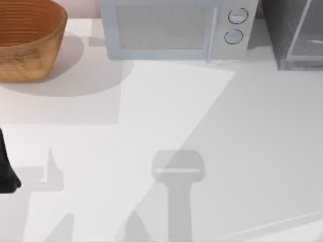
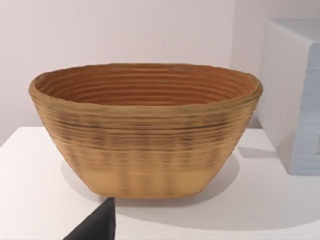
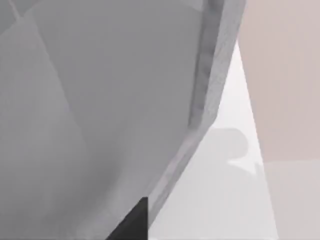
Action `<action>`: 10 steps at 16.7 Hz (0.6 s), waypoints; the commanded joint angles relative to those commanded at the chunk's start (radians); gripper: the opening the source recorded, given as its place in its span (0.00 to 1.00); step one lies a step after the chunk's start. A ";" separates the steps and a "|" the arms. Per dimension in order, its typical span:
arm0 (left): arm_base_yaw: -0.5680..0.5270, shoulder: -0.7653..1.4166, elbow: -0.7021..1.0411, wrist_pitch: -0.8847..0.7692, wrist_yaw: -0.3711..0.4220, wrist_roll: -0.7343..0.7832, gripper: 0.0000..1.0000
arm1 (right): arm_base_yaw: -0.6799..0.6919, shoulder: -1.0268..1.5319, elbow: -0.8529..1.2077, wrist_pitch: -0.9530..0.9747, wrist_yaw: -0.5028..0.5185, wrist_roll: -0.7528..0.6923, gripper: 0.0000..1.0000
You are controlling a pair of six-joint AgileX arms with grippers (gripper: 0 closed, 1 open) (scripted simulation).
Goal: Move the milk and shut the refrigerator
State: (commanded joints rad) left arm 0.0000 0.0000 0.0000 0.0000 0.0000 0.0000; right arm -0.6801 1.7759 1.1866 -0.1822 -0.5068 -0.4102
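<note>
White tabletop [image 1: 151, 131], flat, lit w/ broad grey shadows; arm-shaped shadow at bottom centre.

Light-grey box microwave w/ mesh door panel and two round knobs [image 1: 171, 27] at back centre of table. Corner of same also in left wrist view [image 2: 295, 95], just beside basket.

Grey metallic refrigerator cabinet w/ dark speckled side and pale translucent door panel [image 1: 298, 33] at back right corner, right of microwave, cut by frame edge. In right wrist view, pale grey translucent panel and framed edge [image 3: 100, 100] very close to camera, running diagonally, white table beyond. Door open or shut: cannot tell.

Brown woven ribbed oval basket [image 1: 28, 38] at back left, well apart from refrigerator. Left wrist view looks straight at it [image 2: 145, 130]; sits upright on table, interior bare as far as visible.

Left arm: dark piece [image 1: 7, 171] at left table edge, front left. Dark tip of left gripper [image 2: 97, 225] low in left wrist view, short of basket, not touching. Jaw state: cannot tell.

Right gripper: dark tip [image 3: 132, 220] in right wrist view, just beside refrigerator panel. Jaw state: cannot tell.

Milk carton: location cannot tell, so relation to jaws cannot tell.
</note>
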 joint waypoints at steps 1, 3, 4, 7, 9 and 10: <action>0.000 0.000 0.000 0.000 0.000 0.000 1.00 | 0.067 -0.014 -0.017 0.020 0.045 0.036 1.00; 0.000 0.000 0.000 0.000 0.000 0.000 1.00 | 0.230 -0.049 -0.031 0.068 0.141 0.108 1.00; 0.000 0.000 0.000 0.000 0.000 0.000 1.00 | 0.316 -0.066 -0.039 0.093 0.194 0.148 1.00; 0.000 0.000 0.000 0.000 0.000 0.000 1.00 | 0.521 -0.103 -0.093 0.159 0.347 0.286 1.00; 0.000 0.000 0.000 0.000 0.000 0.000 1.00 | 0.606 -0.130 -0.142 0.199 0.430 0.360 1.00; 0.000 0.000 0.000 0.000 0.000 0.000 1.00 | 0.632 -0.143 -0.163 0.216 0.456 0.382 1.00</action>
State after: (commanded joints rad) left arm 0.0000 0.0000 0.0000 0.0000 0.0000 0.0000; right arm -0.0478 1.6333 1.0239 0.0342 -0.0504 -0.0286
